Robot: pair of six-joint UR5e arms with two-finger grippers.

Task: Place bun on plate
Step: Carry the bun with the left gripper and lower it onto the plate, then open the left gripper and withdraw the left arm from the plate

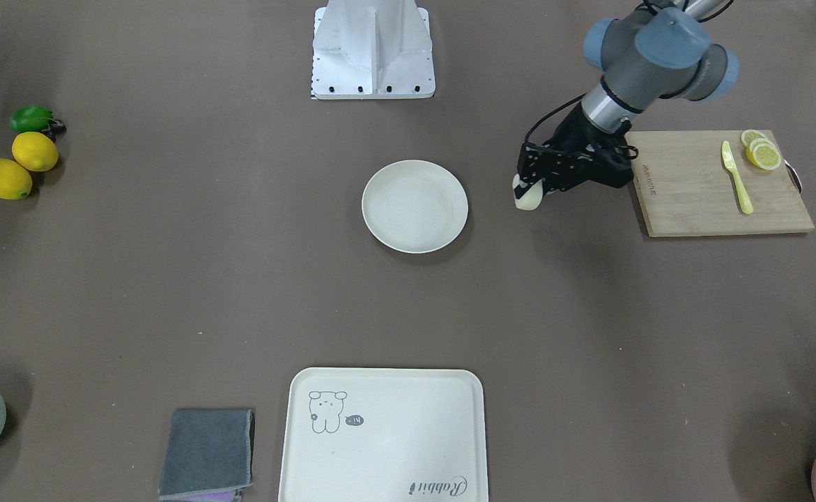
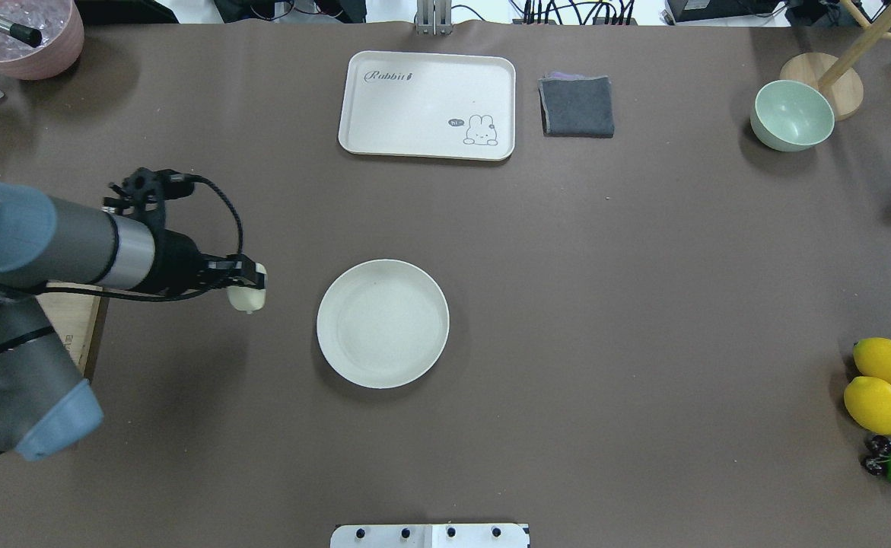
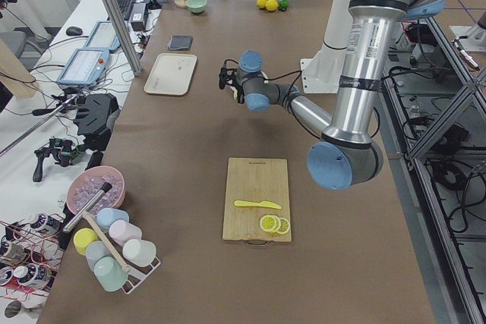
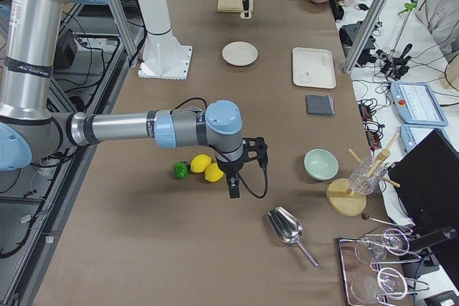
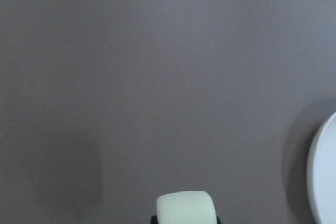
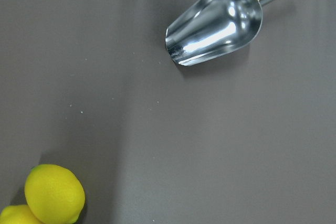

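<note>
- Clamping small pale cream rounded bun (image 2: 248,300) in left hand (image 2: 250,285) for transfer.
- Round cream-white shallow plate (image 2: 383,323) sits empty, bun's 3 o'clock overhead.
- Right hand (image 4: 232,190): empty; open or closed, can't tell.

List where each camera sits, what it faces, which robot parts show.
Front-facing: across table, facing robot; left arm, base.
Overhead: above table, looking down; left arm, bun, plate, shared with front-facing.
Exterior left: table end; left arm near.
Exterior right: opposite end; right arm nearest.
Left wrist: down; bun, plate rim.
Right wrist: down; scoop, lemons.
</note>
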